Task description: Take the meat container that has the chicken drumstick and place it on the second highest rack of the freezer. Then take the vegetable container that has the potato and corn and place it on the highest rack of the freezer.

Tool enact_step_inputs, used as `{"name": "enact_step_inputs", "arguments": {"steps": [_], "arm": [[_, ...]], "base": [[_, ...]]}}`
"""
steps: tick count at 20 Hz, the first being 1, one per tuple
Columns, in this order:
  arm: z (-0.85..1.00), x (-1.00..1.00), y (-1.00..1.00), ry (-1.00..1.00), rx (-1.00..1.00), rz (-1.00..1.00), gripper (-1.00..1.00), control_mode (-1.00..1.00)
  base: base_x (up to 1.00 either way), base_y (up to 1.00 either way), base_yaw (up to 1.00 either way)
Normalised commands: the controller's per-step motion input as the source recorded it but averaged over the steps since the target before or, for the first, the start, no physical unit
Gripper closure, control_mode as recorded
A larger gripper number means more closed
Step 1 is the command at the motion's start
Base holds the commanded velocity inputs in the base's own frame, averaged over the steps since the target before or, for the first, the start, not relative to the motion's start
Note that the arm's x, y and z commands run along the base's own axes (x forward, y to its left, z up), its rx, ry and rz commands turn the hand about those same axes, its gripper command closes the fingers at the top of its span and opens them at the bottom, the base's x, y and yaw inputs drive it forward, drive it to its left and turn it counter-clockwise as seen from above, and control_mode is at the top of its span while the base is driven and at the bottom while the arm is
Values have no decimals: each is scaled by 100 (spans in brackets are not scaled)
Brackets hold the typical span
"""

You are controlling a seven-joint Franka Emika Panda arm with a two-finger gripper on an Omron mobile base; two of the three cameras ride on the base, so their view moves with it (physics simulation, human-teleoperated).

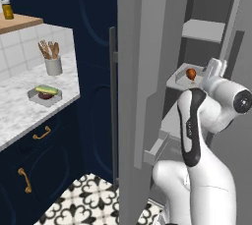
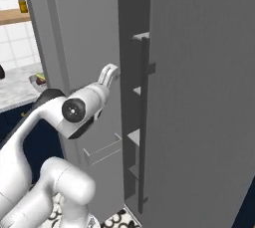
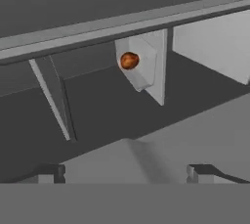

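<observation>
The freezer (image 1: 147, 47) stands open, its grey door (image 2: 199, 102) swung wide. On a pale rack inside rests the meat container (image 1: 178, 79), holding the orange-brown chicken drumstick (image 1: 191, 74). My gripper (image 1: 215, 68) hovers just right of that tray, apart from it. In the hand view the tray (image 3: 146, 61) and drumstick (image 3: 129, 60) lie some way ahead, and my gripper (image 3: 127, 171) is open with nothing between its fingertips (image 3: 51, 171). Back on the marble counter (image 1: 19, 116) sits the vegetable container (image 1: 45, 95) with the corn (image 1: 47, 90) and potato (image 1: 45, 96).
A higher freezer rack (image 1: 204, 30) sits above the drumstick tray. A cup of wooden utensils (image 1: 53, 64) stands behind the vegetable tray, and a jar (image 1: 7, 10) is on a wooden shelf. Navy cabinets (image 1: 44, 160) line the left above a patterned floor (image 1: 88, 202).
</observation>
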Motion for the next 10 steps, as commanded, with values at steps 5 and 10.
{"name": "enact_step_inputs", "arguments": {"steps": [5,10], "arm": [[93,-87,0,17,-10,12,-100,-100],[-27,-98,0,51,-52,13,-100,-100]], "base": [[0,0,0],[0,0,0]]}}
